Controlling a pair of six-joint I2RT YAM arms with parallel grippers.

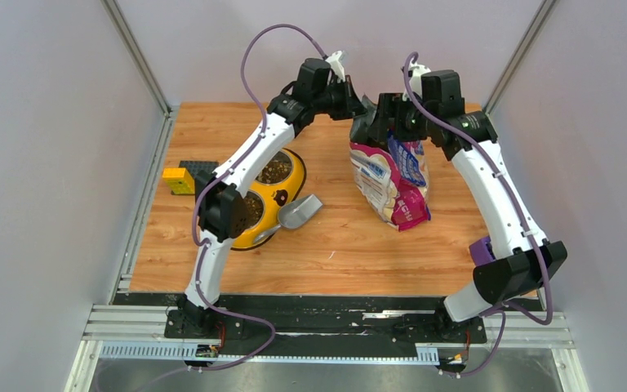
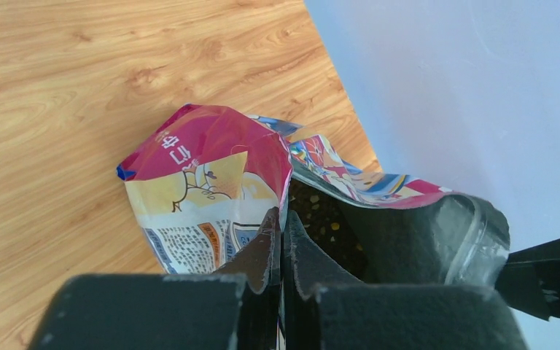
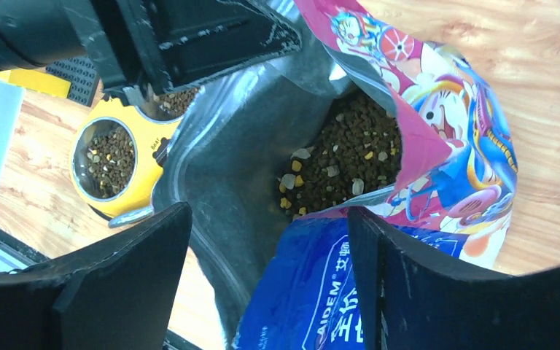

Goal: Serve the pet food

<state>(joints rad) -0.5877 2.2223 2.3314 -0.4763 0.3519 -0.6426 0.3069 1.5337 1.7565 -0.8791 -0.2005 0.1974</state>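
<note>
The pink-and-blue pet food bag (image 1: pixel 392 184) stands upright at the table's middle right, its mouth open. Brown kibble shows inside it in the right wrist view (image 3: pixel 350 153) and in the left wrist view (image 2: pixel 319 213). My left gripper (image 1: pixel 366 114) is shut on the bag's left rim (image 2: pixel 283 219), pinching the pink edge of the bag (image 2: pixel 204 168). My right gripper (image 1: pixel 393 114) hovers at the bag's mouth with its jaws wide open (image 3: pixel 268 213). The bag's blue wall (image 3: pixel 335 284) lies between the jaws, not pinched. The left gripper also shows in the right wrist view (image 3: pixel 189 36).
A yellow double-bowl feeder (image 1: pixel 287 194) with kibble in both steel bowls sits left of the bag, and it also shows in the right wrist view (image 3: pixel 140 191). A grey scoop (image 1: pixel 298 212) lies against it. A yellow block (image 1: pixel 178 180) sits at the left edge. A purple object (image 1: pixel 480 249) sits at the right edge.
</note>
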